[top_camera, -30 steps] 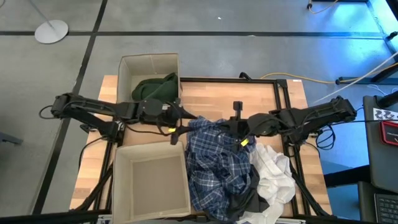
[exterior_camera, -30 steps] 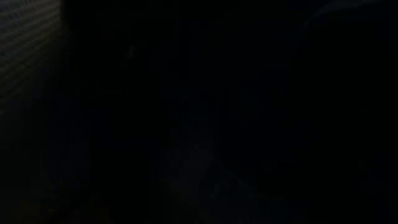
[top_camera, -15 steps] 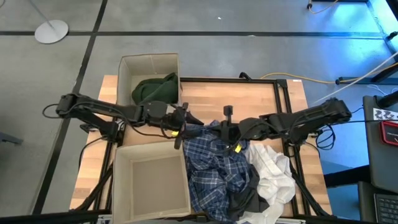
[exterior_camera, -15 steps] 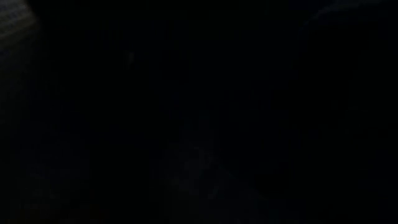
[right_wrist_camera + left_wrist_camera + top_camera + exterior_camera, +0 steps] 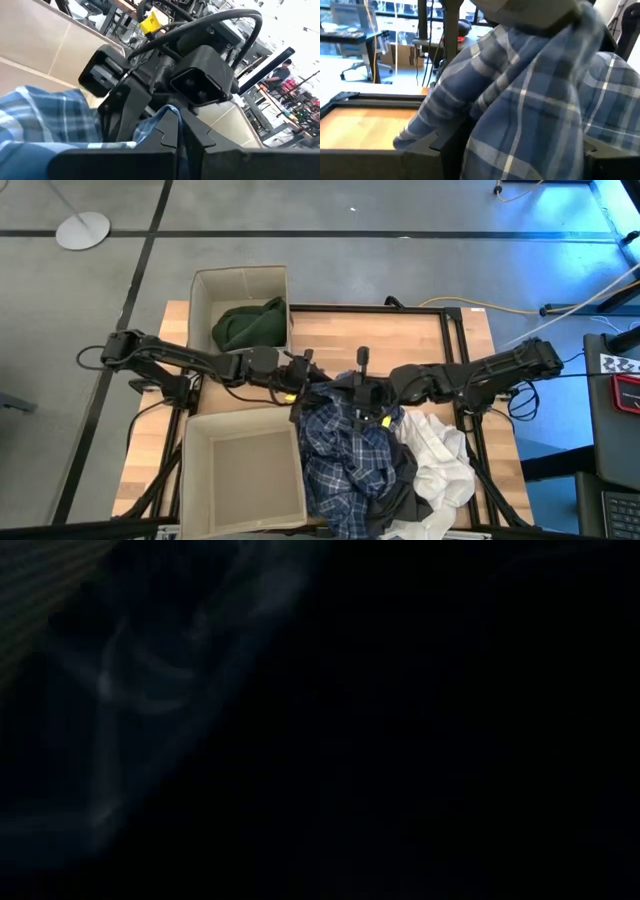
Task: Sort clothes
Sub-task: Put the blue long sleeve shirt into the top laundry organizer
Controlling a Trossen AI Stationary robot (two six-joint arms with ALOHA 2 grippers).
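High view. The wooden table (image 5: 420,340) carries two beige fabric boxes at its left end: the far box (image 5: 240,285) holds the dark green garment (image 5: 248,325), and the near box (image 5: 243,470) shows only its bare floor. Just right of the near box lies the clothes heap: the blue-and-white plaid shirt (image 5: 345,455) on top, a dark grey garment (image 5: 400,500) under its near edge, and white garments (image 5: 440,460) on the side away from the near box. Both arms meet over the far edge of the plaid shirt. The left gripper (image 5: 303,385) sits at the shirt's corner nearest the near box, fingers spread with plaid cloth between them. The right gripper (image 5: 362,392) is beside it, its fingers pinched shut on a fold of the same shirt

Low view. Almost wholly dark; only faint pale folds show at one corner, and nothing can be identified

Left wrist view. Plaid shirt (image 5: 530,100) fills the frame, draped between this arm's fingers; the table (image 5: 365,122) shows beyond it

Right wrist view. This arm's closed fingers (image 5: 167,132) clamp a tongue of plaid shirt (image 5: 45,117); the left gripper (image 5: 132,107) stands directly opposite, touching the same cloth, with a beige box wall (image 5: 55,40) behind it
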